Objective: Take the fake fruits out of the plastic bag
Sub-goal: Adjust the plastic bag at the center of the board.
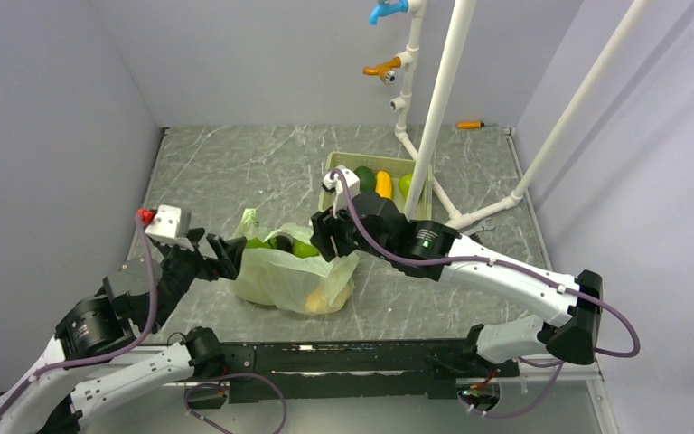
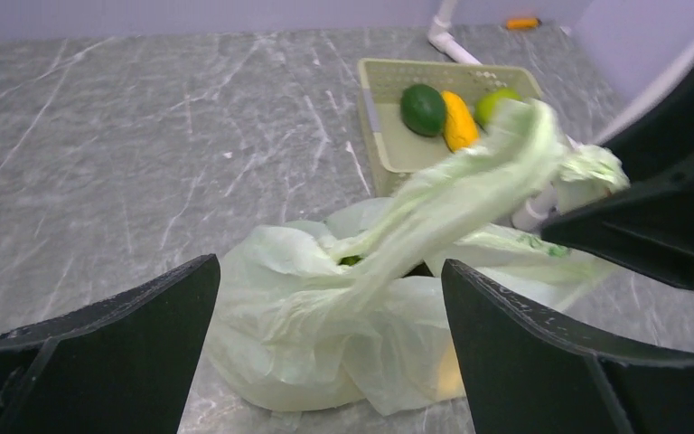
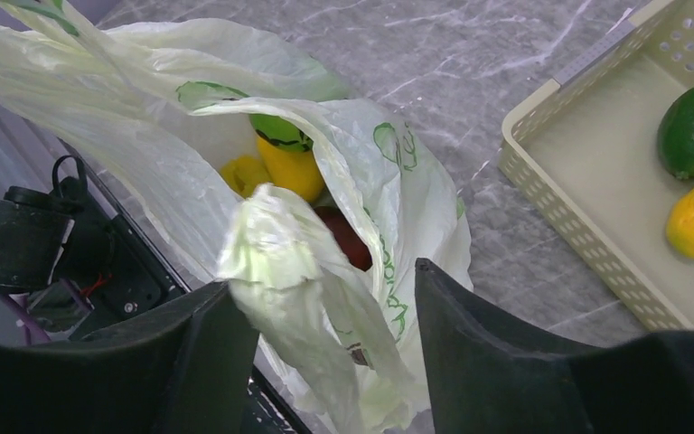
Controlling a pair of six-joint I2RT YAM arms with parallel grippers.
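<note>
The plastic bag [image 1: 285, 276] lies at the table's near middle, mouth upward. A bright green fruit [image 1: 305, 249] shows at its mouth and a yellow one [image 1: 322, 297] through the film. My left gripper [image 1: 224, 256] is open at the bag's left side; the bag [image 2: 325, 334] sits between and beyond its fingers [image 2: 145, 334]. My right gripper [image 1: 330, 240] is open over the bag's right rim; a handle loop [image 3: 276, 249] is draped against its left finger [image 3: 190, 353]. In the right wrist view, yellow [image 3: 291, 170], green [image 3: 278, 129] and maroon [image 3: 348, 237] fruits lie inside the bag.
A beige slotted tray [image 1: 343, 161] behind the bag holds a dark green oval fruit [image 1: 364, 177], a yellow one [image 1: 383, 184] and a bright green one [image 1: 405, 184]. White pipe posts [image 1: 441, 99] rise beside the tray. An orange marker [image 1: 470, 125] lies at the back wall.
</note>
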